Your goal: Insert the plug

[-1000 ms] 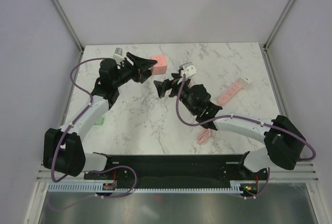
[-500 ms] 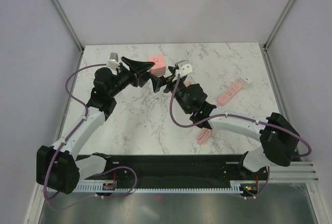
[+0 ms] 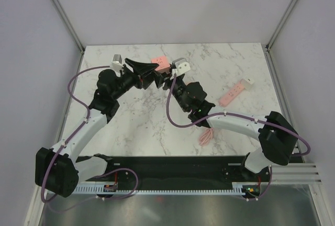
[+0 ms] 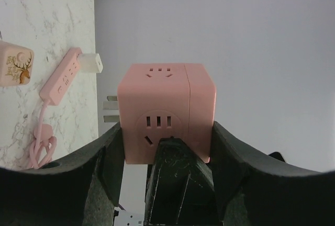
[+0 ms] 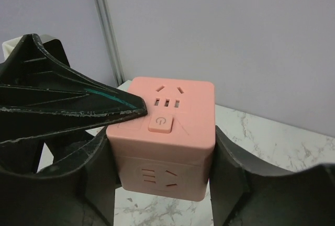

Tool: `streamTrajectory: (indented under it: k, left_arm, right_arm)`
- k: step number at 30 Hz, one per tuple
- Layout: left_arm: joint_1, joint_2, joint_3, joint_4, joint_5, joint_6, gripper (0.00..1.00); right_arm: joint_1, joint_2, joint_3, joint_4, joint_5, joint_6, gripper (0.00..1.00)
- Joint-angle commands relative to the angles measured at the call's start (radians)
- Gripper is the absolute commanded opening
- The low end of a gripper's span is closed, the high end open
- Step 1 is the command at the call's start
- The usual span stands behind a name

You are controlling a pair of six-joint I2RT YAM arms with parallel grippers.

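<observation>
Two sets of jaws clamp one pink cube (image 4: 166, 113)

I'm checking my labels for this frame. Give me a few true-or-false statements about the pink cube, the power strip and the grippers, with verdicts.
1. The pink cube socket sits between the fingers of both the left gripper and the right gripper. True.
2. The cube is plugged into the pink power strip. False: the strip lies apart on the table, untouched.
3. Metal prongs stick out of one side of the cube. True.
4. The strip's cord is stretched out straight. False: it lies bunched near the right arm.
</observation>
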Motion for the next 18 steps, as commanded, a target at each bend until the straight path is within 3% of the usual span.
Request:
streamTrajectory:
  k: [1, 3, 4, 5, 7, 15, 17, 18]
  left_arm:
    - [-0.019, -0.052, 0.034, 0.066, 0.024, -0.003, 0.25]
    - [-0.019, -0.075, 0.037, 0.053, 0.028, 0.039, 0.49]
    - [-0.019, -0.082, 0.042, 0.000, 0.031, 0.101, 0.69]
    - [-0.019, -0.089, 0.062, -0.037, 0.034, 0.134, 0.76]
    - [-0.019, -0.105, 0.088, -0.144, 0.065, 0.271, 0.85]
    - [-0.016, -0.140, 0.149, -0.407, 0.210, 0.681, 0.91]
    - [-0.016, -0.116, 0.202, -0.469, 0.264, 0.857, 0.91]
    - [-0.014, -0.103, 0.247, -0.483, 0.368, 0.976, 0.91]
  right_arm:
    - [0.006, 0.006, 0.051, 0.034, -0.002, -0.037, 0.37]
    - [0.004, -0.003, 0.041, 0.019, 0.010, -0.049, 0.14]
    - [0.004, -0.021, 0.033, 0.010, 0.012, -0.060, 0.08]
    - [0.000, -0.035, 0.024, -0.001, 0.002, -0.064, 0.00]
    - [-0.028, -0.097, -0.011, -0.059, -0.103, -0.048, 0.00]
    - [-0.272, -0.299, -0.100, -0.424, -0.618, 0.015, 0.00]
    - [-0.332, -0.360, -0.119, -0.480, -0.800, 0.015, 0.00]
    - [-0.359, -0.392, -0.122, -0.557, -0.853, 0.009, 0.00]
